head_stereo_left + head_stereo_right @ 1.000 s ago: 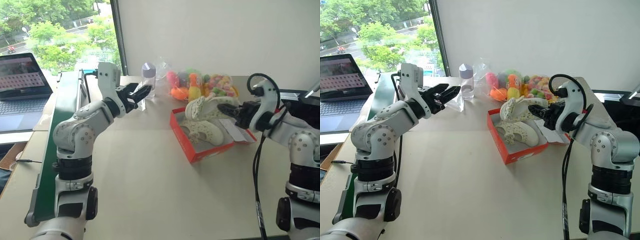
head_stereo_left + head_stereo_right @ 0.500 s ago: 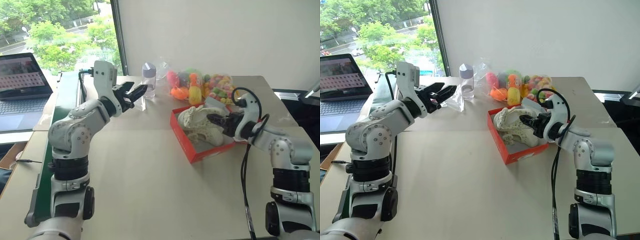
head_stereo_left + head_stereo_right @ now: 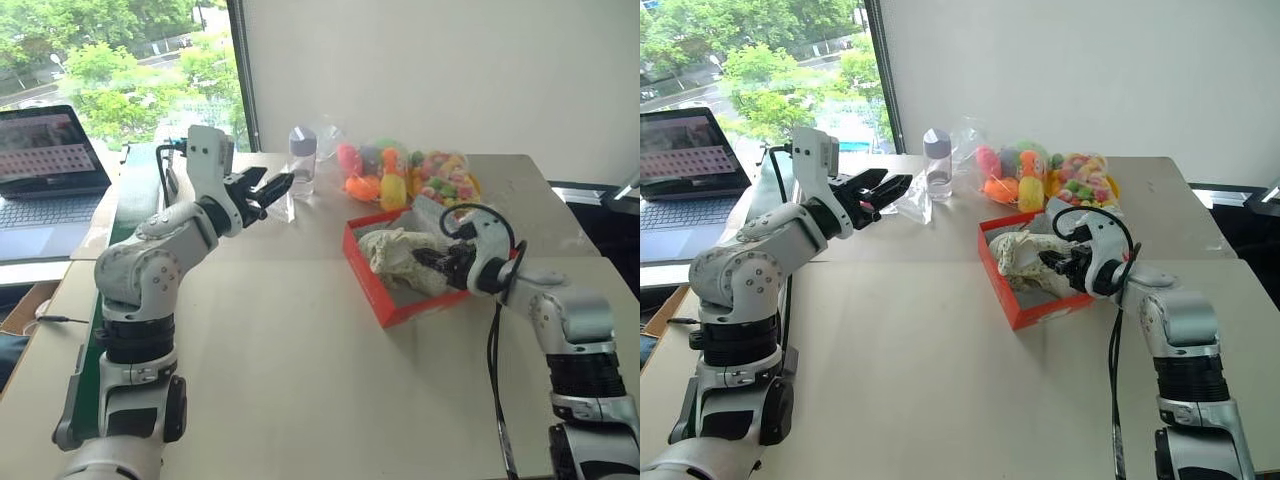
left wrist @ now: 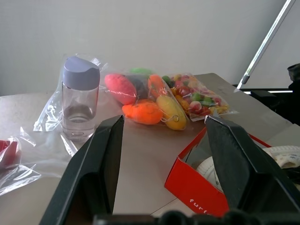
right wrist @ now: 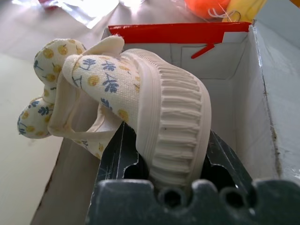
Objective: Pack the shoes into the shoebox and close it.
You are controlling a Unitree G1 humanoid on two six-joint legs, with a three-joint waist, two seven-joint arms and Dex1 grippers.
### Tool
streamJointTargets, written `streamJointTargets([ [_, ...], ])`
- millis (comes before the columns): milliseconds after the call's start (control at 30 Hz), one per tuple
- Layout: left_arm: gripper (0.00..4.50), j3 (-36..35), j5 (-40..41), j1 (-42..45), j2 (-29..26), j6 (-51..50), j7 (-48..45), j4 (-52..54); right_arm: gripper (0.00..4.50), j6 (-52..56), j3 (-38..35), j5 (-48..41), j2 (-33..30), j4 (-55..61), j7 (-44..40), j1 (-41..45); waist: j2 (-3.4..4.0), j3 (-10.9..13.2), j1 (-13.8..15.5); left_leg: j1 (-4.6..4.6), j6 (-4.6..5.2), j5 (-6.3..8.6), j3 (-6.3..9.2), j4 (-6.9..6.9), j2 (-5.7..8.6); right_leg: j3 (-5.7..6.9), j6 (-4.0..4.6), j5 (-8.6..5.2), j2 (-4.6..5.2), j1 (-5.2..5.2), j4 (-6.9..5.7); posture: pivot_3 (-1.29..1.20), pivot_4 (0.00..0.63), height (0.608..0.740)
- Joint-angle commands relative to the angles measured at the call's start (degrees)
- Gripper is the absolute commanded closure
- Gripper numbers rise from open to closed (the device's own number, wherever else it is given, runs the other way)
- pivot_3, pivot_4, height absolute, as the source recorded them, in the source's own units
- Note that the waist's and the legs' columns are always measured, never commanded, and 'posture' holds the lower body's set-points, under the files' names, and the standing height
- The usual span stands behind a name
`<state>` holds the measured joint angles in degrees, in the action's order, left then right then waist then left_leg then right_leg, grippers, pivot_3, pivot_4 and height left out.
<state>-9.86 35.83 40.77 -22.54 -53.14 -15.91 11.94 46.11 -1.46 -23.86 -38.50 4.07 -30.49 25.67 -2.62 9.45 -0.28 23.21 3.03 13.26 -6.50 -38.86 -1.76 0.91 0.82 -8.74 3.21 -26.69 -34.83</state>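
Right gripper [image 5: 161, 180]: fingers closed on the ribbed sole of a cream shoe [image 5: 154, 117], which is held inside the open red shoebox [image 3: 375, 285] on the table [image 3: 300, 380]. Left gripper [image 4: 161, 154]: fingers spread wide, holding nothing; beyond them stand a lilac-capped bottle [image 4: 79, 101] and bagged colourful toys [image 4: 159, 96], with the shoebox's red corner just beside one finger.

R fingers [image 5: 123, 154] clamp ribbed sole of cream shoe [image 5: 173, 126], floral upper, strap loose. Shoe inside red shoebox [image 5: 178, 33], white interior. Desk [image 5: 18, 154] beside.
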Motion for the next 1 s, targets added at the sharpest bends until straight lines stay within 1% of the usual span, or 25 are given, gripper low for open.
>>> streamJointTargets([
  [33, 1.56, 0.3, -0.3, 0.6, -0.3, 1.0, -0.5, 2.4, 3.65, -4.0, 4.2, 7.8, -3.8, -1.8, -0.1, -2.6, 0.0, 0.0, 0.3, -0.06, 0.01, 0.01, 0.01, 0.0, 0.01, 0.01, 0.0, 0.0, 0.01, 0.08, 0.03, 0.0, 0.15, 0.74],
  [200, 1.56, 0.6, -0.4, 0.7, 0.0, 1.3, -0.7, 2.1, 3.65, -16.4, 8.0, 16.8, -6.3, -4.0, 0.3, -2.7, 0.0, 0.0, 1.0, -0.25, 0.03, 0.02, 0.03, -0.02, 0.06, 0.04, 0.18, -0.13, 0.08, 0.35, 0.19, 0.0, 0.15, 0.74],
  [333, 1.56, 0.8, -0.5, 0.9, 0.2, 1.4, -1.0, 2.0, 3.65, -20.9, 9.0, 19.7, -5.9, -6.0, -0.4, -3.4, -0.01, 0.0, 1.0, -0.24, 0.1, -0.01, 0.01, -0.05, 0.12, -0.01, 0.13, -0.1, 0.13, 0.42, 0.3, 0.0, 0.15, 0.74],
  [433, 1.56, 0.9, -0.6, 1.0, 0.2, 1.5, -1.1, 1.8, 3.65, -21.9, 10.1, 20.6, -5.8, -6.3, -2.3, -5.0, -0.02, 0.0, 0.9, -0.27, 0.14, -0.04, 0.02, -0.06, 0.14, -0.03, 0.11, -0.08, 0.15, 0.47, 0.3, 0.0, 0.15, 0.74],
  [567, 1.56, 0.8, -0.7, 1.1, 0.1, 1.4, -1.1, 1.8, 3.65, -19.6, 12.2, 20.5, -6.8, -3.6, -7.1, -7.6, -0.08, -0.1, 1.0, -0.35, 0.13, -0.04, 0.02, -0.06, 0.13, -0.04, 0.1, -0.08, 0.15, 0.54, 0.29, 0.0, 0.15, 0.74],
  [633, 1.56, 0.8, -0.7, 1.1, 0.0, 1.3, -1.1, 1.8, 3.65, -16.0, 12.1, 17.9, -6.3, -1.6, -9.4, -8.6, -0.1, -0.1, 1.0, -0.36, 0.13, -0.04, 0.02, -0.06, 0.12, -0.03, 0.1, -0.08, 0.15, 0.54, 0.29, 0.0, 0.15, 0.74],
  [733, 1.56, 1.0, -0.7, 0.7, 0.0, 1.1, -1.2, 2.3, 3.65, -4.3, 8.8, 8.7, -2.9, 2.7, -11.6, -9.1, -0.24, -0.2, 1.0, -0.35, 0.14, -0.04, 0.05, -0.04, 0.11, -0.01, 0.11, -0.08, 0.15, 0.54, 0.3, 0.0, 0.15, 0.74],
  [833, 1.56, 1.1, -1.0, 0.6, -0.1, 1.0, -1.2, 2.5, 3.65, -0.5, 7.6, 7.1, -2.1, 3.7, -11.4, -8.3, -0.34, -0.2, 1.0, -0.35, 0.15, -0.03, 0.06, 0.0, 0.05, 0.01, 0.11, -0.08, 0.11, 0.53, 0.3, 0.0, 0.15, 0.74],
  [900, 1.56, 1.1, -1.1, 0.6, 0.0, 1.0, -1.0, 2.6, 2.73, 0.1, 7.3, 7.6, -2.0, 3.1, -10.5, -7.4, -0.34, -0.2, 0.9, -0.35, 0.15, -0.02, 0.05, 0.02, 0.05, 0.02, 0.12, -0.09, 0.12, 0.51, 0.31, 0.0, 0.15, 0.74],
  [933, 1.56, 1.0, -1.0, 0.6, 0.1, 0.9, -1.0, 2.6, 2.49, 0.8, 7.0, 7.4, -1.9, 2.7, -10.3, -7.0, -0.36, -0.3, 0.9, -0.35, 0.15, -0.02, 0.06, 0.03, 0.05, 0.03, 0.14, -0.1, 0.11, 0.5, 0.32, 0.0, 0.15, 0.74],
  [1000, 1.56, 1.0, -1.0, 0.7, 0.2, 0.9, -0.9, 2.7, 1.78, 1.4, 7.0, 7.6, -2.2, 2.6, -10.8, -6.7, -0.34, -0.2, 0.9, -0.32, 0.15, -0.02, 0.07, 0.04, 0.03, 0.06, 0.15, -0.1, 0.09, 0.49, 0.35, 0.0, 0.15, 0.74],
])
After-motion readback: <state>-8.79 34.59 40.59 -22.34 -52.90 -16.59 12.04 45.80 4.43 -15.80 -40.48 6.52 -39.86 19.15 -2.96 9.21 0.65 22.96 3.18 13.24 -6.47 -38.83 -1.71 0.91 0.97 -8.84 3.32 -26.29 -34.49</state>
